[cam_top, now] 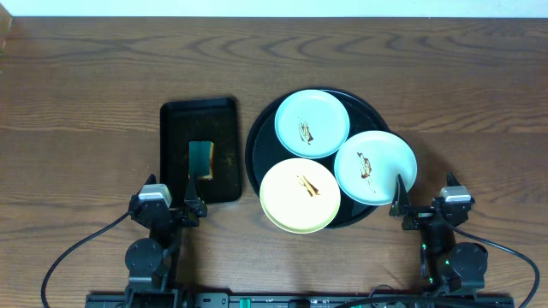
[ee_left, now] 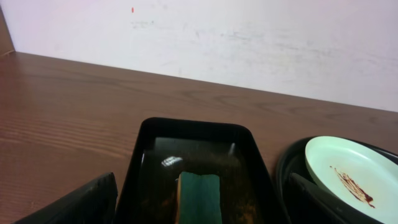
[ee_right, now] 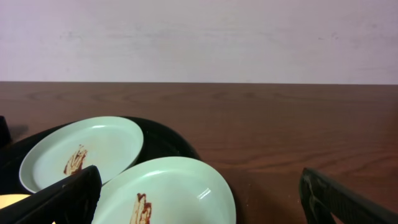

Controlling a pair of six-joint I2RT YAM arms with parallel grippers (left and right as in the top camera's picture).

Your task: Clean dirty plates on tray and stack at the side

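Three smeared plates lie on the round black tray [cam_top: 257, 141]: a pale blue-green plate [cam_top: 312, 122] at the back, a second blue-green plate [cam_top: 375, 167] at the right overhanging the rim, and a pale yellow plate [cam_top: 300, 195] at the front. My left gripper [cam_top: 171, 203] is open and empty near the table's front edge, above the front end of the rectangular tray. My right gripper [cam_top: 424, 203] is open and empty, just right of the right-hand plate [ee_right: 168, 193]. The back plate also shows in the right wrist view [ee_right: 81, 152].
A smaller rectangular black tray [cam_top: 175, 150] left of the round tray holds a green-topped sponge [cam_top: 201, 160], also in the left wrist view [ee_left: 200, 196]. A pale wall stands behind the wooden table [cam_top: 86, 77].
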